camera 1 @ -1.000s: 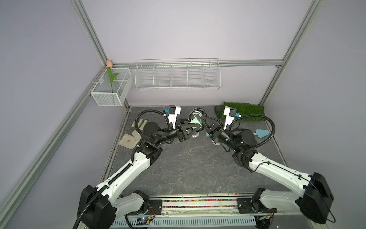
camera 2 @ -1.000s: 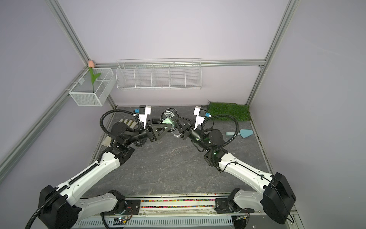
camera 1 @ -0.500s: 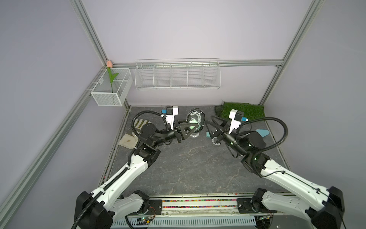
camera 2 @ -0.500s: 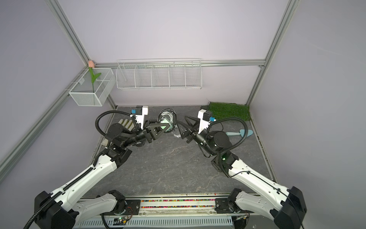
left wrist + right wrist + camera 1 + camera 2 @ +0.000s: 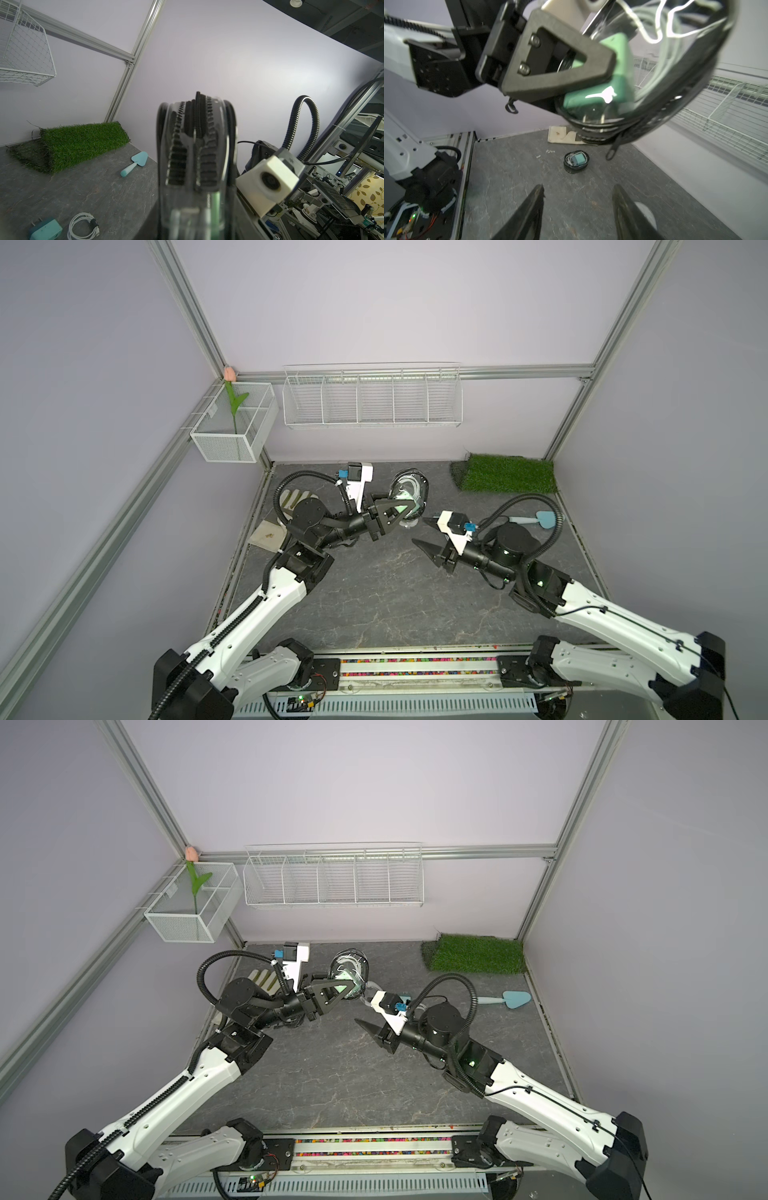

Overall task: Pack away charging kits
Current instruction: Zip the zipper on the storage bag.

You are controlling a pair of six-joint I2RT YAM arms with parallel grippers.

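two black-rimmed cases (image 5: 675,87) (image 5: 576,168), three adapters (image 5: 614,91) (image 5: 579,160) (image 5: 46,229), three cables (image 5: 675,31) (image 5: 568,160) (image 5: 83,228)

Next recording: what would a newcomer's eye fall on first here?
The left gripper holds a clear case in the air over the table's far middle, a green plug inside. The right gripper hangs open and empty beside it; a grass mat brightens the far right corner.

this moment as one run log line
left jaws: shut on black-rimmed case, off table | right jaws: open, empty | loose: teal adapter, white cable
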